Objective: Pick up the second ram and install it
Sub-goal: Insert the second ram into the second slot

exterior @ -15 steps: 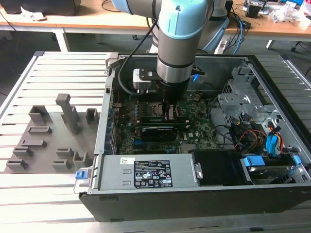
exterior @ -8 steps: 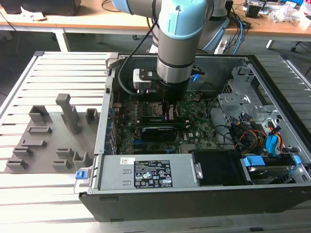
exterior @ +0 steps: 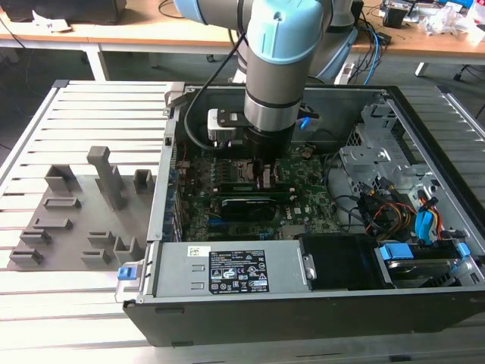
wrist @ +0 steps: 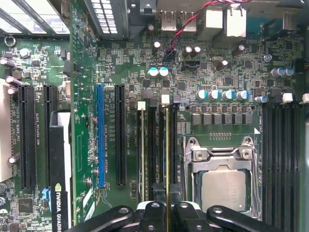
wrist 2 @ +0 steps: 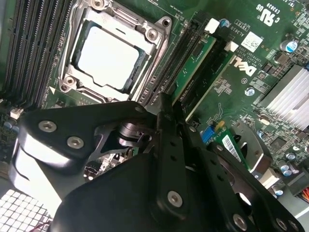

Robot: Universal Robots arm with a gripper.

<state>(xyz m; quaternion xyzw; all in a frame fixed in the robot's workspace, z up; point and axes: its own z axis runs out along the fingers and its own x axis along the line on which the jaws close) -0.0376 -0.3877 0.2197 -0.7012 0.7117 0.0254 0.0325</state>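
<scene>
The gripper [wrist: 167, 209] is closing its fingers on the second ram [wrist: 167, 150], which is standing on edge in its slot beside the CPU socket [wrist: 223, 181], next to another ram stick [wrist: 142, 150]. The pick-up seems done; whether it is fully seated, I cannot tell. The exterior view is showing the arm reaching down into the open computer case [exterior: 394, 106].

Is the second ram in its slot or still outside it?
In: the second ram stands on edge in a slot beside the CPU socket, the tool over it.
</scene>
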